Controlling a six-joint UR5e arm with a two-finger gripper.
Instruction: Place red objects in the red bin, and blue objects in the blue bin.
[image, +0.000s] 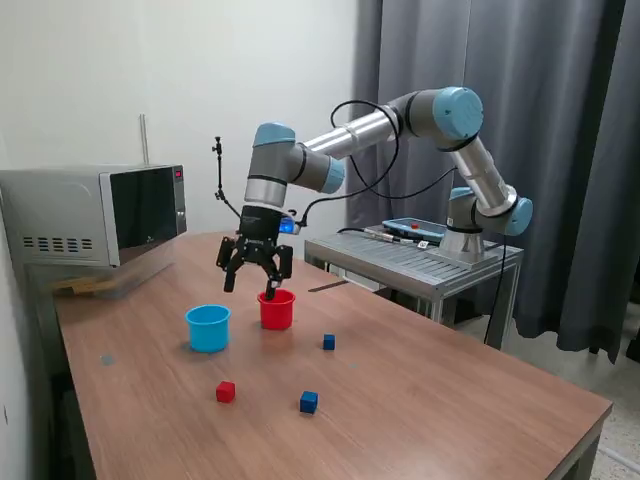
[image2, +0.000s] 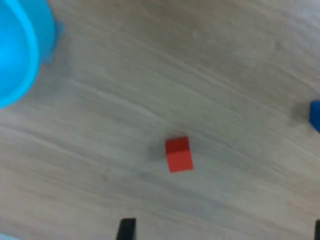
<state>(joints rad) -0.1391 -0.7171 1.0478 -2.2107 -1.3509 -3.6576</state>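
A: Where's the gripper (image: 262, 283) right now?

B: Hanging high over the counter near the red cube (image: 277, 309), its fingers spread apart with nothing between them. In the wrist view only two dark fingertips (image2: 126, 229) show at the edge, set wide.

A: So how much is sorted?

B: I'd judge one red cube may already be in, but neither cup's inside is visible, so I can't confirm it. On the counter (image: 440, 400) I count three loose cubes: one red cube (image: 226, 392) in front of the blue cup (image: 208, 327), a blue cube (image: 308, 402) near it toward the exterior view's right, and another blue cube (image: 329, 342) farther back, near the red cup.

A: So those three are left?

B: As far as I can see, yes. The red one lies in the open, seen straight down from the wrist camera.

A: Anything in the way?

B: Not really. The cubes sit well apart. A microwave (image: 95, 214) stands at the back corner, and the arm's metal stand (image: 420, 258) is beside the counter, both clear of the cubes.
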